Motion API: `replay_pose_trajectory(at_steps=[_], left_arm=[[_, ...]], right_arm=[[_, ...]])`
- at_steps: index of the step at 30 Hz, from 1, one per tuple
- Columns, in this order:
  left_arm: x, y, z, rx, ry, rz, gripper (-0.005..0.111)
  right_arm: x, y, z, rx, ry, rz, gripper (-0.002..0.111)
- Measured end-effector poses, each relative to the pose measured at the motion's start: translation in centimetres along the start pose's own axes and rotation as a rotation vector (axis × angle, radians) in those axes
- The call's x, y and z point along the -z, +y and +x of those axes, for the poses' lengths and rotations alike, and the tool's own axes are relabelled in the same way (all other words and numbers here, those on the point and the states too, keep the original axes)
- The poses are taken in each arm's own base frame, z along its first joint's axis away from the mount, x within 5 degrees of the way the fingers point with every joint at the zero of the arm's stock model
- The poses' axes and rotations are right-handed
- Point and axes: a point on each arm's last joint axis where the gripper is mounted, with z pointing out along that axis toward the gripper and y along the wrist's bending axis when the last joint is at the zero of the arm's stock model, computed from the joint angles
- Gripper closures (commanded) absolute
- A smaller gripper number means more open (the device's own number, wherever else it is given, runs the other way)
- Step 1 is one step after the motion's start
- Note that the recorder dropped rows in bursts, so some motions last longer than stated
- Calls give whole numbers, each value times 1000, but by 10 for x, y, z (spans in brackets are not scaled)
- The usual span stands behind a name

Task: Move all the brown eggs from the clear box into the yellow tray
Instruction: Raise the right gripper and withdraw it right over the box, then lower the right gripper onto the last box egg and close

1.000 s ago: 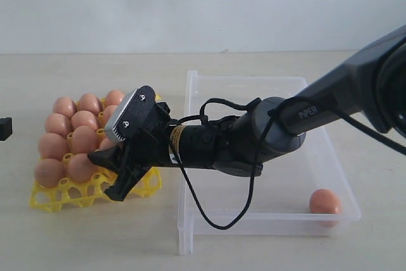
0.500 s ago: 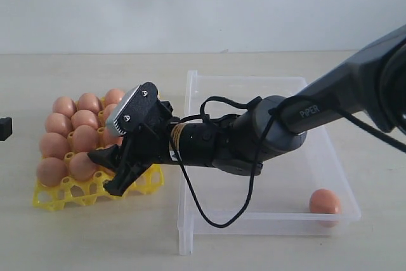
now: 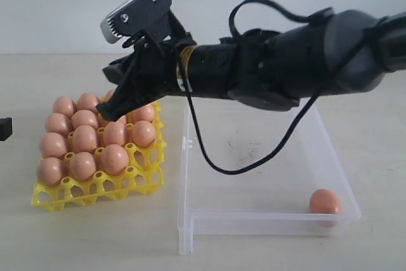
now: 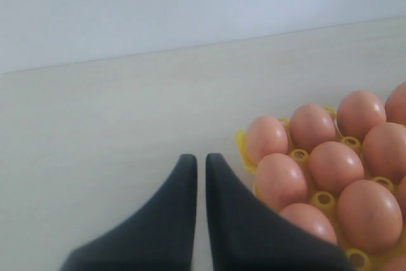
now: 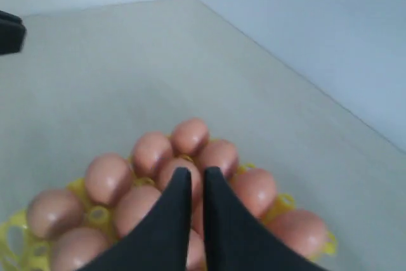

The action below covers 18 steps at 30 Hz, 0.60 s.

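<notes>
One left gripper (image 4: 199,158): fingers drawn almost together with a slim gap, nothing held; over the table (image 4: 95,125), near the tray's corner.
Yellow tray (image 3: 95,190): on the table, left of the box; its nearest row of cups is open.
Brown eggs (image 3: 84,165): packed into the tray's other cups.
Right gripper (image 5: 196,172): raised above the tray's eggs, fingers narrow, empty.
Clear box (image 3: 266,223): just beside the tray, on its right.
Lone egg (image 3: 325,201): on the box floor, near right corner.
</notes>
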Motion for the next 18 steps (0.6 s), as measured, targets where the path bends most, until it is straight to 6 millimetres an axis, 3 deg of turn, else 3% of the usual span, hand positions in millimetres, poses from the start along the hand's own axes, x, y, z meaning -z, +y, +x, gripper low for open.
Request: replay_pose_trajectory(at_steps=[6, 11, 14, 18], left_arm=[[0, 0, 0, 0, 0, 0, 103], [0, 0, 0, 0, 0, 0, 103], [0, 0, 0, 0, 0, 0, 103], [0, -1, 1, 0, 7, 8, 103]], right_arm=[[47, -26, -9, 173, 364, 287, 109], [88, -47, 6, 192, 771, 532, 109], [108, -60, 19, 126, 974, 604, 109], [129, -73, 40, -126, 1143, 520, 109]])
